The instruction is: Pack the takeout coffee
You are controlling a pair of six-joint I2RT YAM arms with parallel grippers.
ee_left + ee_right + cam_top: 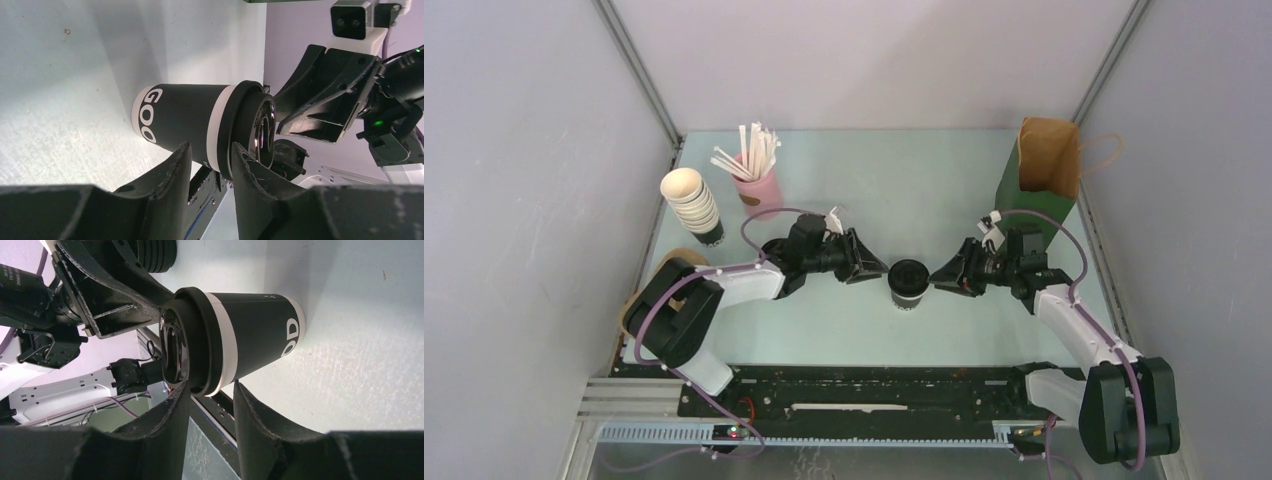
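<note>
I see one cup, left gripper and right gripper flanking, both part-spread at lid; contact unclear.

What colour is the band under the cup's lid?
White. The band circles the black cup below its lid; right wrist view shows it best.

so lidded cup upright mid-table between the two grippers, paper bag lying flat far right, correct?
No. The top view shows the paper bag standing upright at far right, not lying flat. The lidded cup is upright mid-table between the left gripper and right gripper.
</note>
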